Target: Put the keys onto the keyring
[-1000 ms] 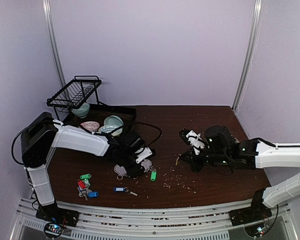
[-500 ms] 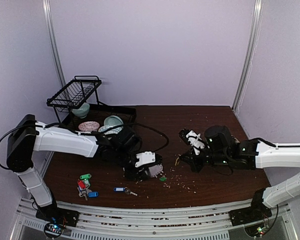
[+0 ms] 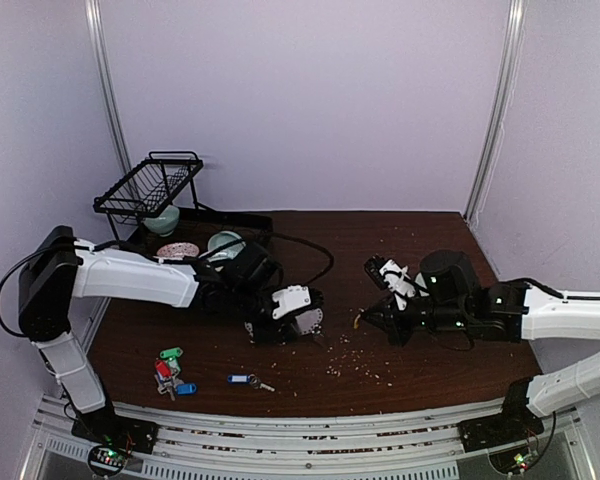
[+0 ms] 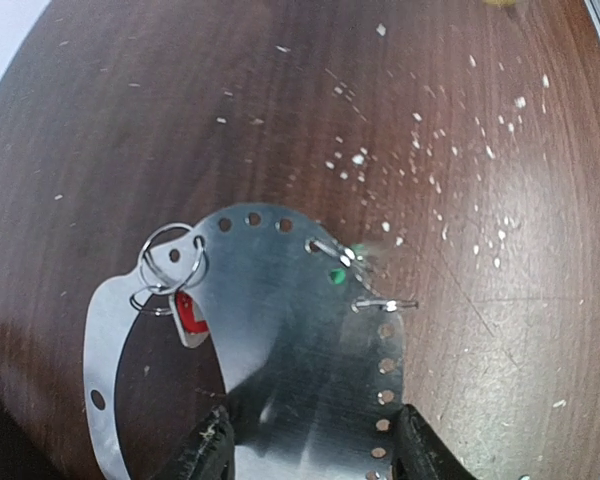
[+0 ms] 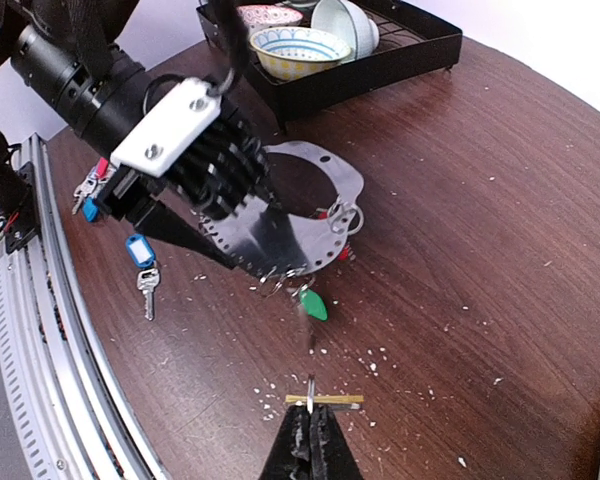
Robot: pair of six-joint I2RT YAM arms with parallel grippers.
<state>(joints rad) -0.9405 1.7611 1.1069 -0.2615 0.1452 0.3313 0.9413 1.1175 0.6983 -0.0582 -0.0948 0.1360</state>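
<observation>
Keyring [image 4: 300, 340] clamped by left gripper [image 4: 313, 450] above table [image 3: 430, 240] centre | right gripper [image 5: 310, 440] pinched shut on tan key [image 5: 323, 399], near it | keep your plate level; bring the key squarely to a rim ring.

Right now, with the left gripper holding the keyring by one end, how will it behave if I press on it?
Probably stiff: the keyring looks like flat sheet metal and lies unbent in the left gripper. Gripped at one end only, it may pivot or slip. The green-tagged key dangling at its rim will likely swing.
</observation>
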